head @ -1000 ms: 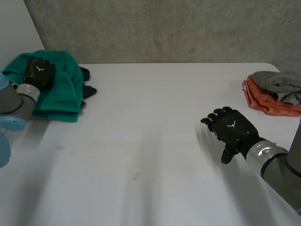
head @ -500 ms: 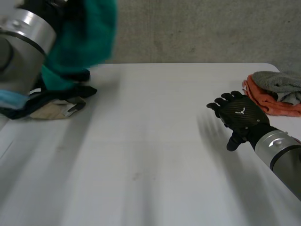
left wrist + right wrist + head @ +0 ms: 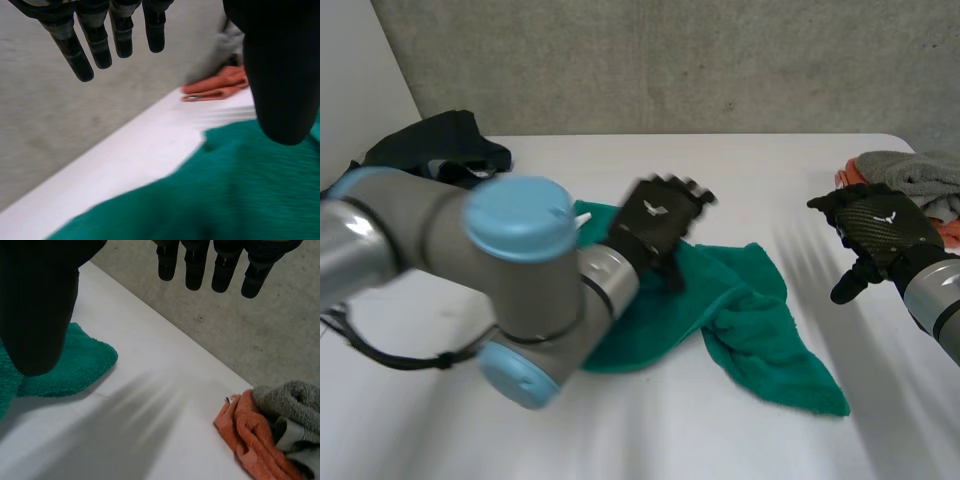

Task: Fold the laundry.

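Fingers [image 3: 82, 60] straight in wrist views: left hand [image 3: 655, 222] over green towel [image 3: 750, 310], right hand [image 3: 878, 225] empty.

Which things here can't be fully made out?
Head view: the left arm covers the green towel's left part.
Head view: the right hand and the picture's edge cut off the grey and orange pile.
Head view: the dark clothes sit partly behind the left arm; what pieces they are is unclear.

I can read no words or numbers on anything here. The only sign is a small white mark, shaped like spread wings, on the back of my left hand [image 3: 655, 222] and my right hand [image 3: 882, 225].
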